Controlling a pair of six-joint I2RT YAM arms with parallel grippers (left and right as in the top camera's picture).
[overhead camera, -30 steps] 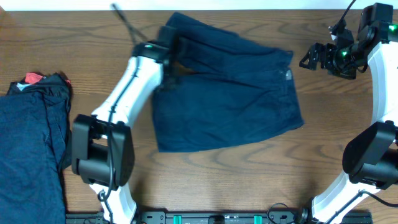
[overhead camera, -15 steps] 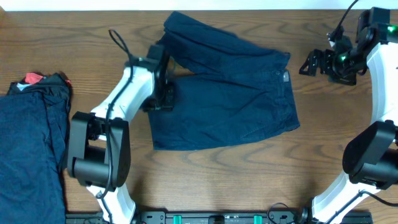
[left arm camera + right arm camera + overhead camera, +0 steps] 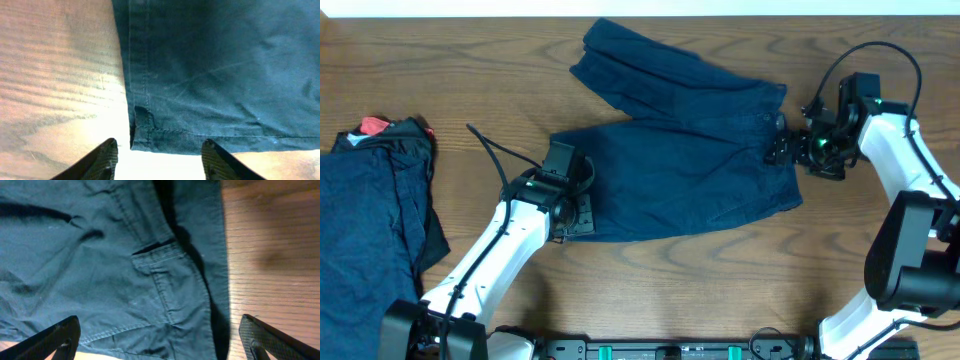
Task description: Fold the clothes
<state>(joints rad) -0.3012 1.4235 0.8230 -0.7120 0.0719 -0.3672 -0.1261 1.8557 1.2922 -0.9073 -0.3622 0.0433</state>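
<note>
A: left end effector [image 3: 161, 159]: fingers apart, nothing held. It sits at a hem corner of the wrinkled dark navy-blue fabric shorts [image 3: 690, 150], with the corner just ahead of the gap.
B: right one?
A: right end effector [image 3: 160, 340]: spread wide, empty, over the shorts' opposite edge by a stitched patch. My read: one on each end, lined up to fold across.
B: where's the cloth?
A: shorts lie mid brown wooden counter [image 3: 720, 290], mostly flat, far corner bunched. A heap of dark navy fabric garments [image 3: 370, 230] is far left, well apart, probably parked out of the way.
B: counts?
A: two arms, one shorts, one heap (can't count the pieces inside), one red fabric piece [image 3: 372, 126] poking out at its top.
</note>
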